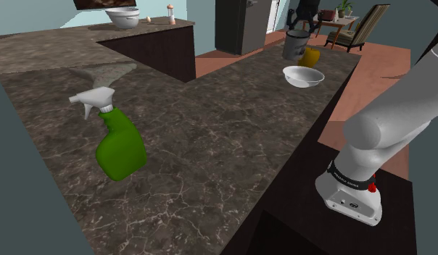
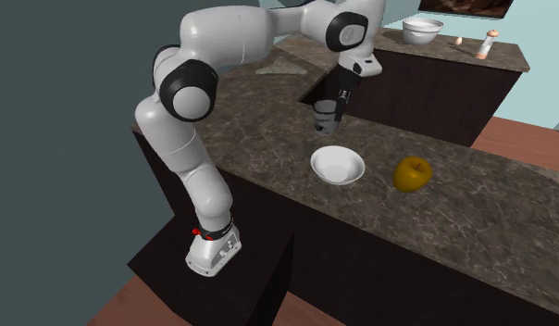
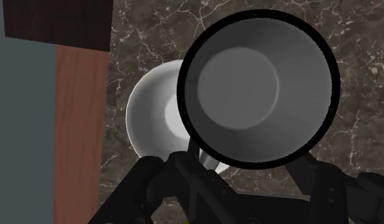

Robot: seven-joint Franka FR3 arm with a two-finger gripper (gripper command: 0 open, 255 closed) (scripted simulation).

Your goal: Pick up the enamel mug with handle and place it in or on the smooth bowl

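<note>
Arm (image 2: 190,93) arched over counter (image 2: 259,134), wrist pointing down. Gripper (image 2: 331,104) fingers clamped on grey mug (image 2: 325,118). Mug held clear of counter, just above white bowl (image 2: 338,168), off its centre.

dark veined stone countertop (image 1: 210,145), smooth white bowl (image 2: 338,167), matt grey mug (image 3: 248,83) with black rim, reddish wood floor (image 3: 82,127)

No readable text or labels.

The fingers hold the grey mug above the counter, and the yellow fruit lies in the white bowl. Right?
No. The second exterior view shows the yellow fruit on the counter beside the white bowl. The fingers do hold the mug.
</note>
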